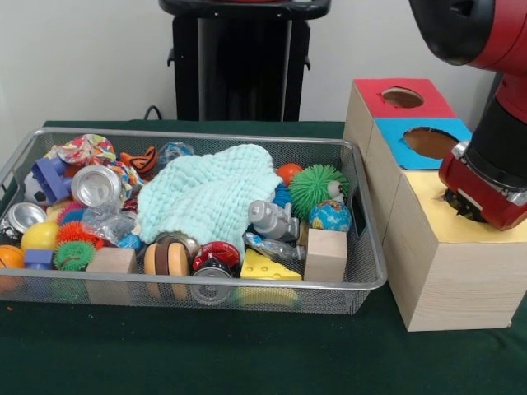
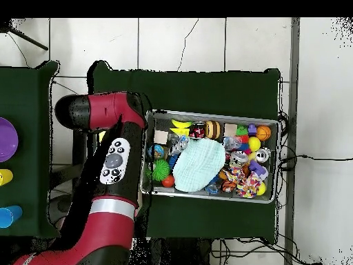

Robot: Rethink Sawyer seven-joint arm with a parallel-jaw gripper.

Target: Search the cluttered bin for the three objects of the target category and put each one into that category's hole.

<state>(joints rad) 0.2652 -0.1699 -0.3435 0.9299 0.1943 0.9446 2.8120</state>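
Front, gripper (image 1: 471, 207): we see it low over the yellow hole (image 1: 461, 206) of the near box; we cannot tell the fingers' state.
Front, cloth (image 1: 210, 197): pale, crinkled, spread over the toys mid-bin (image 1: 366, 280); speckled piece (image 1: 85, 149) at far left.
Overhead, arm (image 2: 110, 165): we find it left of the bin, hiding the boxes.

The green-covered desk (image 1: 247, 354) carries the wire-mesh cluttered bin (image 1: 362, 284), with three joined wooden boxes (image 1: 449, 280) just beside it.
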